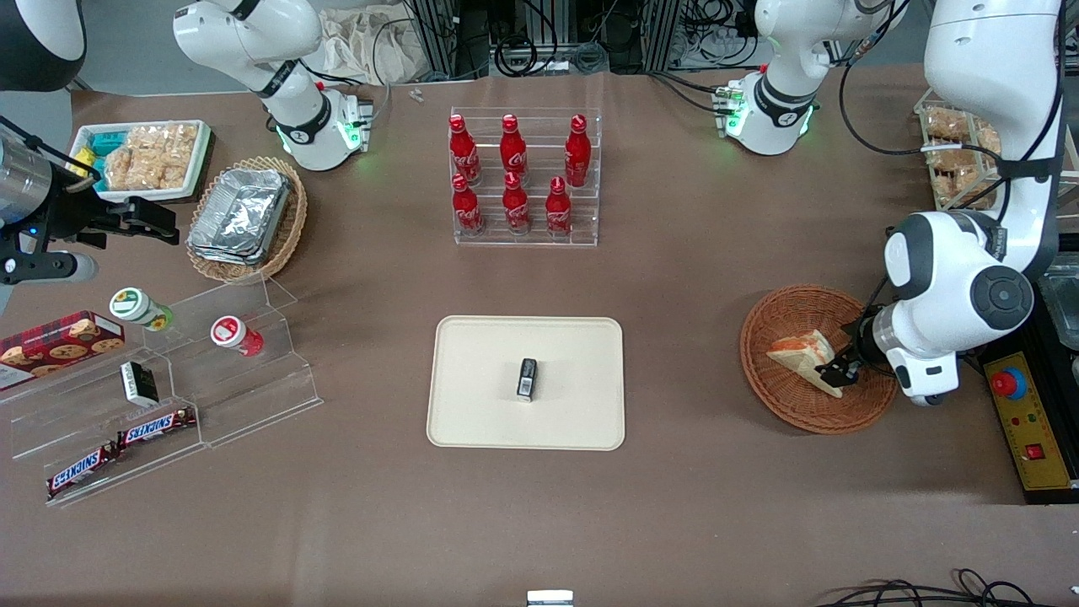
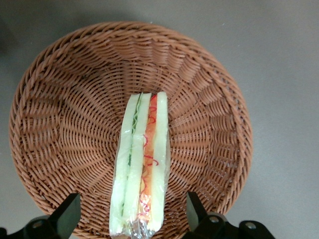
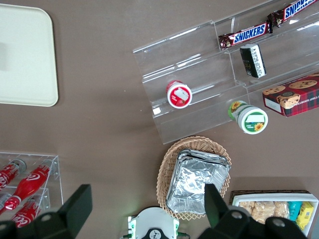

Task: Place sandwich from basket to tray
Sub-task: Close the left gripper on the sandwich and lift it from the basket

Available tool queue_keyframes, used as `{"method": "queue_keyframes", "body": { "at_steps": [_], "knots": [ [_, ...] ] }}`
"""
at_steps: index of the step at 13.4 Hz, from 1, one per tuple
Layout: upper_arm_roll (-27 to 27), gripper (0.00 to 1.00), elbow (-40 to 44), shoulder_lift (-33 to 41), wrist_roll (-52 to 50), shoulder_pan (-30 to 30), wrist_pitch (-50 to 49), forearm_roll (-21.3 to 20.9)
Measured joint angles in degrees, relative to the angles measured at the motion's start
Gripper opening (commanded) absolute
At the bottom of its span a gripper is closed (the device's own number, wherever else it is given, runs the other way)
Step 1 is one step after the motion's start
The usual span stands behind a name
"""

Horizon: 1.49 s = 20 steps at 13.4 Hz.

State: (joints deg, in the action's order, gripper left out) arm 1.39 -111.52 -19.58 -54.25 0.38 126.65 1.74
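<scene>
From the front, the left arm bends low over the basket (image 1: 816,358), its gripper (image 1: 837,371) at the sandwich's (image 1: 801,354) end; the wrist view shows spread fingers (image 2: 67,214) flanking the sandwich (image 2: 141,164) in the basket (image 2: 65,124), not touching it.

sandwich (image 1: 805,352) in basket (image 1: 780,405), tool (image 1: 841,371) above

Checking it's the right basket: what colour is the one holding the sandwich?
Reddish-brown wicker basket, clearest in the left wrist view, with the open gripper straddling the sandwich.
</scene>
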Motion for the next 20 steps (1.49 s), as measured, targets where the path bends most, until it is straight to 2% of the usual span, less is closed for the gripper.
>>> {"method": "queue_keyframes", "body": {
  "at_steps": [7, 10, 15, 19, 20],
  "knots": [
    [0.00, 0.95, -4.42, -0.14, -0.29, 0.00, 4.28, 0.30],
    [0.02, 0.91, -6.08, -0.26, -0.29, -0.01, 5.99, 0.35],
    [0.09, 0.46, -6.45, -0.43, -0.29, -0.04, 7.00, 0.39],
    [0.43, 0.00, -6.40, -0.34, -0.29, -0.21, 7.23, 0.39],
    [0.78, 0.00, -6.32, -0.21, -0.29, -0.23, 7.13, 0.39]
  ]
}}
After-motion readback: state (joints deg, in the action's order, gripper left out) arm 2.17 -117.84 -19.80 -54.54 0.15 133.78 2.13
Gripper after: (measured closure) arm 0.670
